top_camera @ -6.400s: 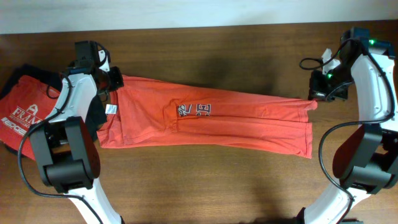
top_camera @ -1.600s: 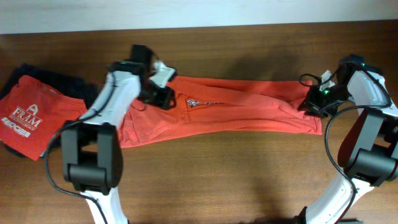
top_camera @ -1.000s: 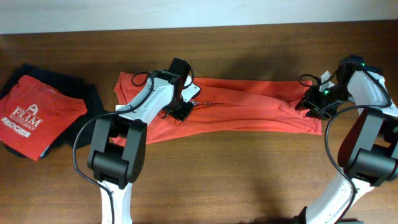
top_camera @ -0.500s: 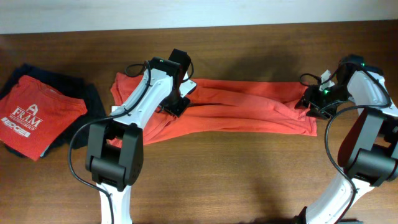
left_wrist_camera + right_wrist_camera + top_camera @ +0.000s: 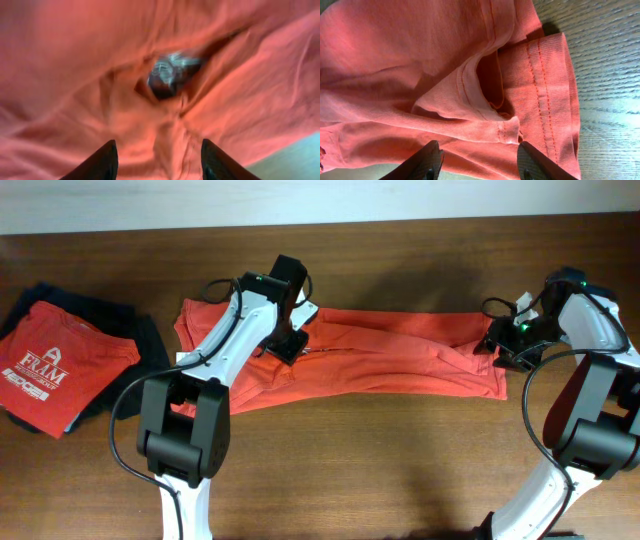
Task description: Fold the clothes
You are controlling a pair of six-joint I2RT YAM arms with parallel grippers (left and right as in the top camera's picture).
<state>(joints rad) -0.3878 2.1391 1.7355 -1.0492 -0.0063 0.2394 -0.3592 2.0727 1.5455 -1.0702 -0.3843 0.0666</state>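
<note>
- The wooden table (image 5: 400, 470) filled the overhead view, and everything else lay on it.
- The orange-red T-shirt (image 5: 400, 365) was stretched out as a long, rumpled band across the middle of the table, running from just right of the side pile over to the right arm. We saw deep creases along its length.
- The left arm (image 5: 225, 340) reached in over the shirt's left part. The right arm (image 5: 600, 330) bent in over the shirt's right end.
- A dark garment (image 5: 145, 345) lay at the far left of the table, apart from the T-shirt.
- A folded red shirt (image 5: 55, 370) with a white "FRAM" logo rested on top of that dark garment.
- The left gripper (image 5: 159, 160) hung right above the bunched cloth with its jaws spread. We saw nothing pinched between them.
- The right gripper (image 5: 479, 160) stood over the shirt's right end. Its jaws were likewise apart and gripped no cloth.
- In the right wrist view, a sleeve with a double-stitched hem (image 5: 550, 100) lay flat on the wood, with a fold of cloth curling up beside it.
- In the left wrist view, a small dark patch (image 5: 167, 75) sat in a hollow of the folds, too blurred for us to read.
</note>
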